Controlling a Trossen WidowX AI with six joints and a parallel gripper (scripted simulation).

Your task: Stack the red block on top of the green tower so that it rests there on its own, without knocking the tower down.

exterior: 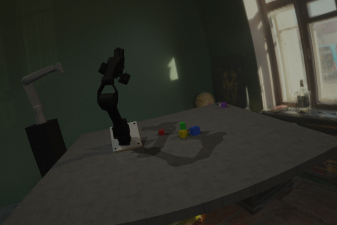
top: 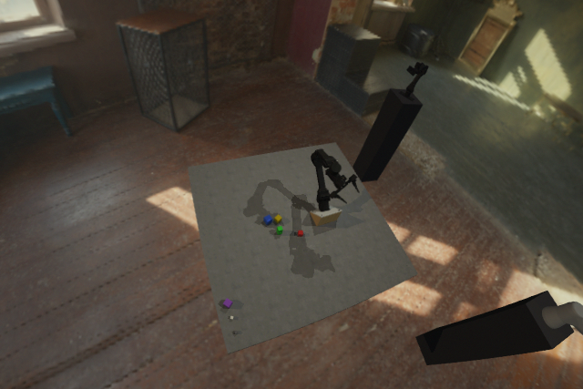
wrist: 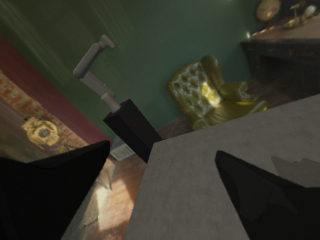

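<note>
The red block [top: 300, 232] [exterior: 161, 132] sits on the grey table [top: 254, 281] [exterior: 108, 189], apart from the green tower. The green tower [top: 280, 230] [exterior: 182, 126] stands upright, taller than it is wide, with nothing on top. My gripper [top: 352, 196] [wrist: 163, 150] is open and empty. It is raised on the far side of my arm's base from the blocks, away from both. The wrist view shows neither the red block nor the green tower. In the exterior view the arm partly hides the fingers.
A yellow block [top: 278, 218] [exterior: 182, 134] and a blue block [top: 268, 220] [exterior: 195, 130] sit close to the tower. A purple block [top: 228, 302] [exterior: 223, 105] lies near a far corner, beside two tiny objects. Black pedestals [top: 385, 135] [exterior: 46, 146] [wrist: 132, 125] with other arms stand off the table.
</note>
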